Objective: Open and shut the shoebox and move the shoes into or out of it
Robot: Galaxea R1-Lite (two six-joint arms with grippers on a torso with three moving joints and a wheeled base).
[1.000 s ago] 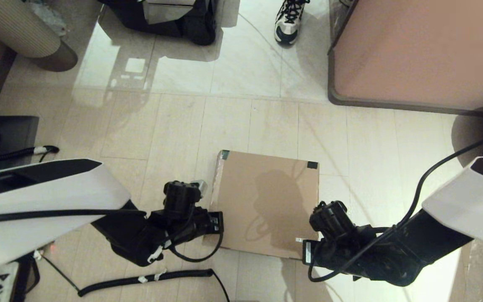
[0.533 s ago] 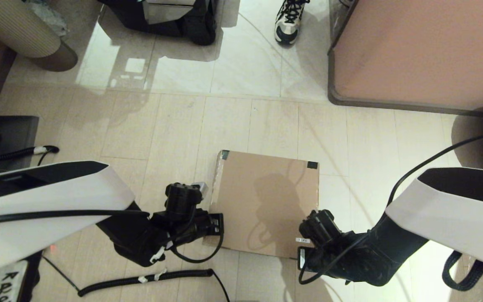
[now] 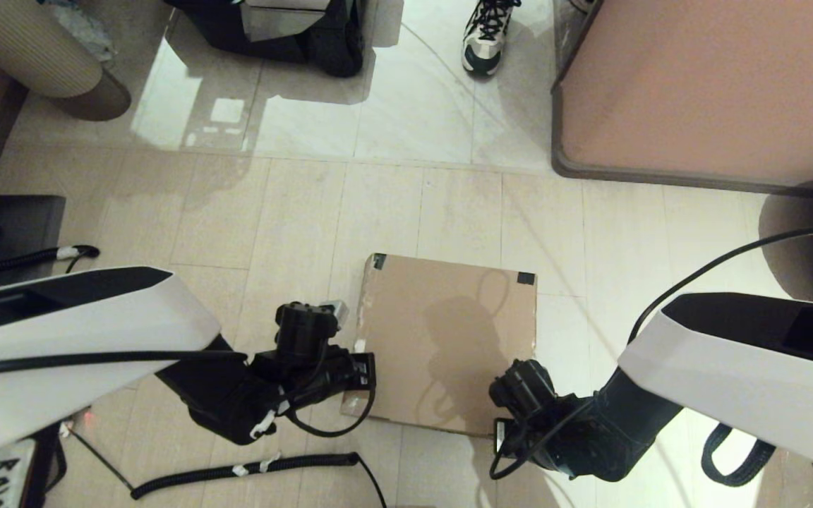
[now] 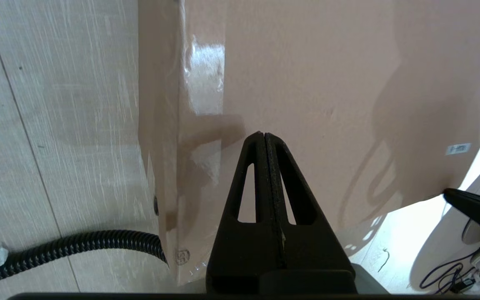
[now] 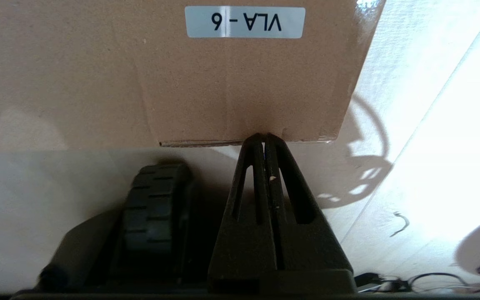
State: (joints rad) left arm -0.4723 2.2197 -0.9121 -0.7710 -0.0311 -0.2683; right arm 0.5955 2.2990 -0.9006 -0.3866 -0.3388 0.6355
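closed shoebox [image 3: 449,339] on floor [image 3: 308,212], right hand [image 5: 265,135] pinched shut at its near edge, left hand [image 4: 263,134] pinched shut over its left edge, bare floor beyond

Closed brown cardboard shoebox [image 3: 449,342] flat on tiled floor, black tape at 2 far corners.

I note a pale tiled floor [image 3: 392,204] with glossy reflections toward the far side. A tan cabinet [image 3: 717,85] stands far right, a ribbed beige cylinder [image 3: 32,56] far left, dark equipment [image 3: 286,32] between them. A black corrugated hose [image 3: 251,469] lies near.
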